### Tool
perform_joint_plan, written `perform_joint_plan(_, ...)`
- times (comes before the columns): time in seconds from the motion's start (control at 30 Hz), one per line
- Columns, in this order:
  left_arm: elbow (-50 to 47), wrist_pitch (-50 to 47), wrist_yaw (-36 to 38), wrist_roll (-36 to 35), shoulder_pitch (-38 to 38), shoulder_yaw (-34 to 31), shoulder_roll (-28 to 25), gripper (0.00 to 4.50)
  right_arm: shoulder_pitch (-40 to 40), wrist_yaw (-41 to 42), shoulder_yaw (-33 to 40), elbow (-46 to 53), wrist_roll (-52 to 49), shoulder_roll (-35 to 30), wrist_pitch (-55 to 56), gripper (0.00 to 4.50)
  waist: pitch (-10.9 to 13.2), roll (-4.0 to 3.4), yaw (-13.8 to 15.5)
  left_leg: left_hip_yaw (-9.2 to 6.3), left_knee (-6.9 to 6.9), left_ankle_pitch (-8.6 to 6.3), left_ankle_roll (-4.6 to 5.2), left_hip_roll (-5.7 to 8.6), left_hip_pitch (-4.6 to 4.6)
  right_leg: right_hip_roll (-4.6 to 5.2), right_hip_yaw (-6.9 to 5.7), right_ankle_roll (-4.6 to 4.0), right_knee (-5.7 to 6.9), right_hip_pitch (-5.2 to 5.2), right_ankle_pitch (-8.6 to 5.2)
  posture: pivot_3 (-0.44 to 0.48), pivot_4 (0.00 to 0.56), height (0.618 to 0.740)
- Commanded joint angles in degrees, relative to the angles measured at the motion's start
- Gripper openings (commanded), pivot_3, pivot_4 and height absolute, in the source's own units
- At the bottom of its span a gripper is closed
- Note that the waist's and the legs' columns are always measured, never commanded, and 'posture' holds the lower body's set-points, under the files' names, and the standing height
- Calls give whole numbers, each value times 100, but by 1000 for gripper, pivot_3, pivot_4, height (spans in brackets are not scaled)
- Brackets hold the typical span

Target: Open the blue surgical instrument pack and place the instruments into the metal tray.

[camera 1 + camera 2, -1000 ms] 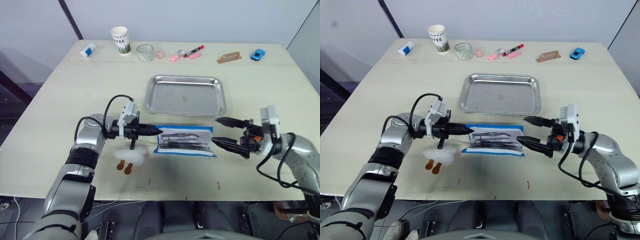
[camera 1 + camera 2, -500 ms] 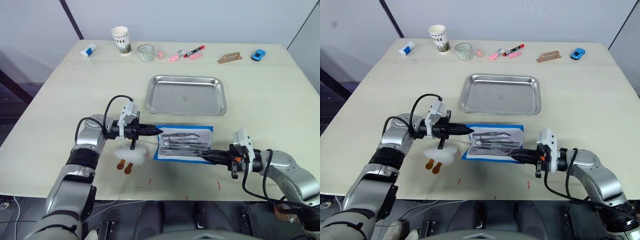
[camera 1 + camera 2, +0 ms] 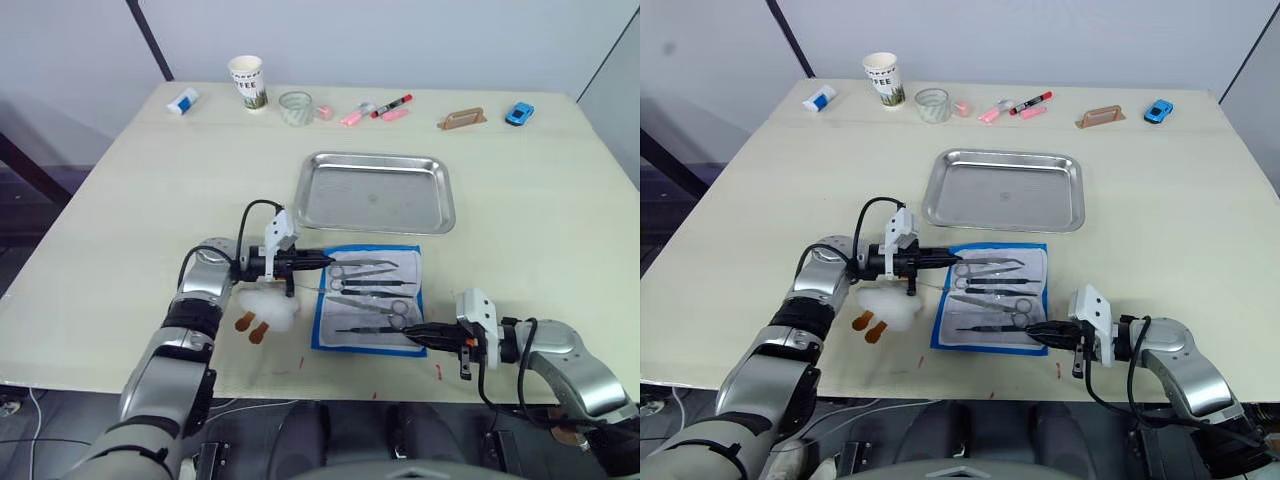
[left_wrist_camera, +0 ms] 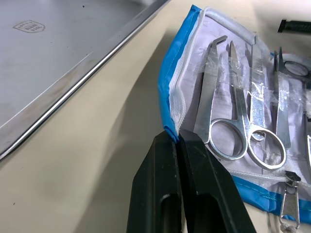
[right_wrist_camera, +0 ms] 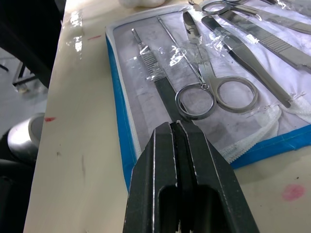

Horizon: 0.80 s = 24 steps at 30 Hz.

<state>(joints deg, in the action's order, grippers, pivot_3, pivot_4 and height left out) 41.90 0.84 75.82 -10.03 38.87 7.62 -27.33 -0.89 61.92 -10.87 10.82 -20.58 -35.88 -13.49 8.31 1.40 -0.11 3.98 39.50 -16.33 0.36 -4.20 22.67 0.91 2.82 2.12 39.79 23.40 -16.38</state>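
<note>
Pack [image 3: 367, 297] lies open at centre frame on the counter [image 3: 150, 190], just below the empty metal tray [image 3: 375, 192], with the instruments [image 3: 368, 290] still taped to its lining. Your left gripper [image 3: 325, 262] is closed on the pack's upper-left edge; your right gripper [image 3: 413, 331], fingers together, pins the lower-right flap. Unpacking is finished, I judge; next, free one gripper, part its fingers, and lift a tool.

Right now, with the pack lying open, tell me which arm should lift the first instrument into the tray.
Left, probably. The left gripper sits shut at the blue surgical instrument pack's edge nearest the metal tray, beside the ring-handled scissors. The right gripper, also shut, is at the pack's near edge, farther from the tray.
</note>
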Motion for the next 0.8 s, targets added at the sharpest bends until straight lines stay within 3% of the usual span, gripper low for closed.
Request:
perform_joint_plan(0.03, 180, -75, -129, 305, -56, 220, 87, 0, 101, -34, -76, -141, 144, -21, -28, 59, -13, 0, 17, 0, 0, 0, 0, 0, 0, 0, 0, 0, 0, 0, 0, 0, 150, 718)
perform_joint_plan(0.3, -19, 59, 147, 55, -108, -51, 104, 0, 127, -74, -19, -15, 35, 31, -75, 59, -23, 2, 72, 1, 0, 0, 0, 0, 0, -1, 2, 0, 0, 0, 0, 0, 150, 718)
perform_joint_plan(0.33, -46, 26, 155, 29, -108, -76, 107, 626, 128, -80, -11, -7, 23, 37, -85, 0, -23, 3, 73, 1, 0, 0, 0, 0, 0, -1, 2, -1, 0, 0, 0, 0, 150, 718)
perform_joint_plan(0.4, -80, 74, 121, 33, -107, -101, 109, 1342, 127, -81, -12, -4, 28, 36, -89, 0, -23, 3, 72, 0, 0, 0, 0, 0, 1, -1, 2, -1, 0, 1, 0, 0, 150, 718)
perform_joint_plan(0.57, -102, 337, 100, 102, -92, -82, 80, 3840, 127, -94, -5, 4, 36, 26, -81, 0, -23, 3, 74, -1, 0, 0, 0, 0, 1, -1, 1, -1, 0, 1, 0, 0, 150, 718)
perform_joint_plan(0.8, -320, 266, 130, -61, -48, -238, -3, 3840, 119, -142, 99, 89, -33, 2, -131, 0, -21, 5, 74, -1, 0, 0, 0, 0, 4, -1, 0, -1, -2, 2, 0, 0, 150, 718)
